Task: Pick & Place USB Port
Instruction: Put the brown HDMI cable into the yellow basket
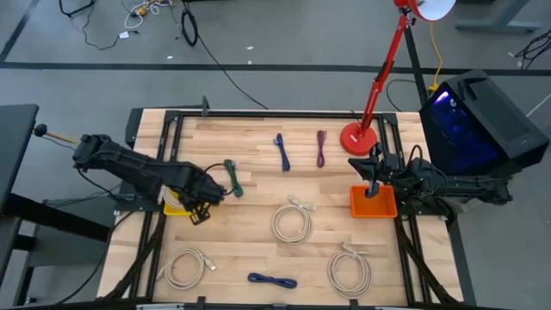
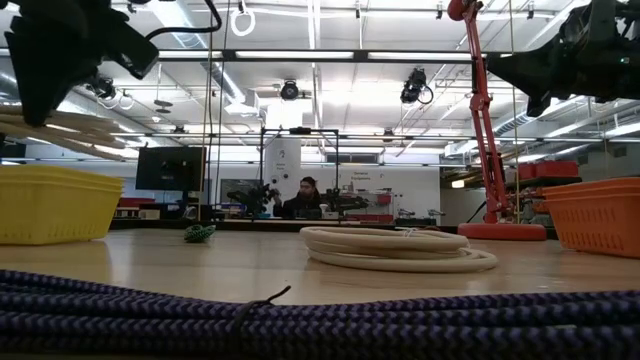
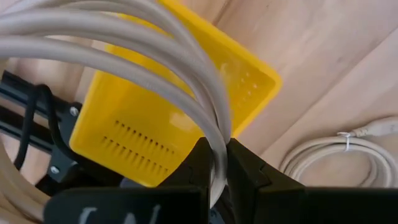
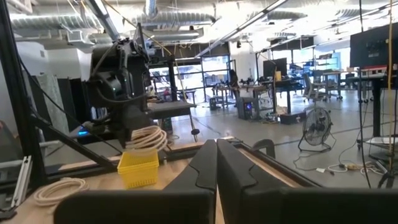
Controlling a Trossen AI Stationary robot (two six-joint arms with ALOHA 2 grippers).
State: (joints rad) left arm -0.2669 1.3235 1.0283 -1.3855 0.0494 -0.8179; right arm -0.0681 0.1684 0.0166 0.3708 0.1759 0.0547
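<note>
The left gripper (image 3: 217, 180) was seen clamped on a coiled white cable (image 3: 155, 68), held in the air just above the yellow basket (image 3: 161, 124) at the table's left side. The right gripper (image 4: 216, 168) was shut on nothing, parked above the orange basket (image 1: 373, 202) at the right.

The step in hand was judged to be the drop into the yellow basket. To do it well, the coil would best be centred over the basket's opening and lowered before the fingers were parted, since loose loops could catch on the rim and spill over it.

The grip itself was shown best in the left wrist view, where several strands were pinched between the fingers; in the high view the coil was largely hidden under the arm. The coil hanging clear of the basket was shown by the low view and by the right wrist view, from across the table
</note>
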